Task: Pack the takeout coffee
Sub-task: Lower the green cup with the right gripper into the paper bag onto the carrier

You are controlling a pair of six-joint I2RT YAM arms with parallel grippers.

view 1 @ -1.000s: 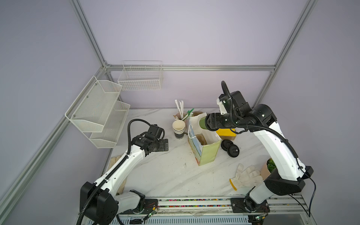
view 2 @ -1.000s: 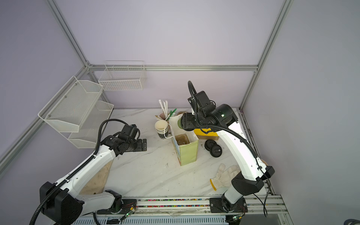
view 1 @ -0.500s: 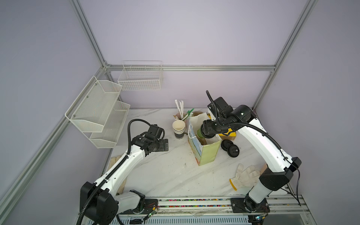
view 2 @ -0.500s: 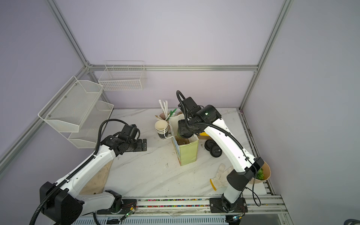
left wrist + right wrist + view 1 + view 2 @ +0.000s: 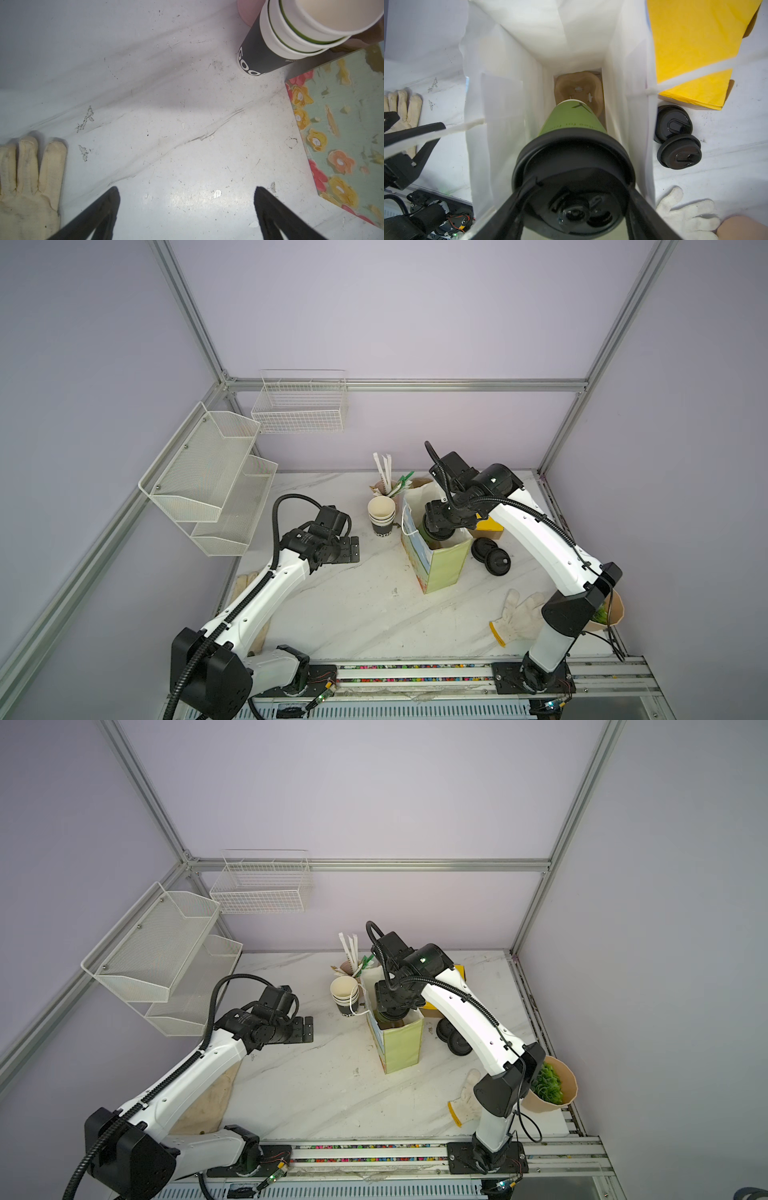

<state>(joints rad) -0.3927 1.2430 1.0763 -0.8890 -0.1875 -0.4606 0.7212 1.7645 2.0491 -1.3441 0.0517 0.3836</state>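
While the right gripper (image 5: 577,187) is clamped on the black-lidded top of the takeout coffee (image 5: 571,120), the green cup hangs inside the open paper bag (image 5: 444,568), right of centre in both top views. Left gripper (image 5: 186,190): jaws wide apart, empty, above bare tabletop.

Surface: white marbled tabletop (image 5: 365,622), scuffed and chipped.

Enclosure: lilac walls, aluminium frame (image 5: 403,384), wire basket (image 5: 299,406) on the rear wall, two-tier mesh shelf (image 5: 208,477) at left. A work glove (image 5: 519,618) lies at lower right.
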